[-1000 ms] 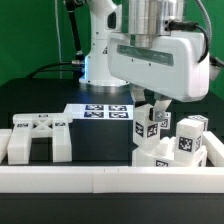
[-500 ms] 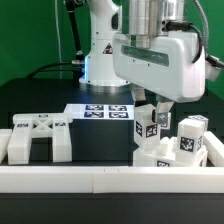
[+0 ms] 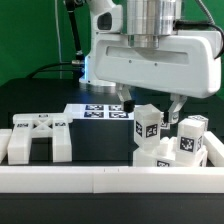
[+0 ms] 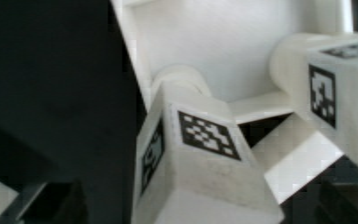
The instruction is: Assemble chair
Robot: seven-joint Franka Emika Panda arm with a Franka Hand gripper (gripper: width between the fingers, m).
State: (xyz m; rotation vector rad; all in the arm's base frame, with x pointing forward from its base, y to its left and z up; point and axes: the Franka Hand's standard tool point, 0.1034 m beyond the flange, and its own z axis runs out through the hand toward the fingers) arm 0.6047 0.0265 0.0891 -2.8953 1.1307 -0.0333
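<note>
White leg (image 3: 148, 128) stands beneath the gripper (image 3: 151, 103).
Fingers (image 3: 177, 106) spread wide, holding nothing; the leg sits straight below, long axis vertical, its plain top centred between the two tips, so a plain drop should straddle it.

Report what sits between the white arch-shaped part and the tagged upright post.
In the exterior view, only bare black table separates the arch-shaped part from the upright post; the marker board lies behind.
</note>
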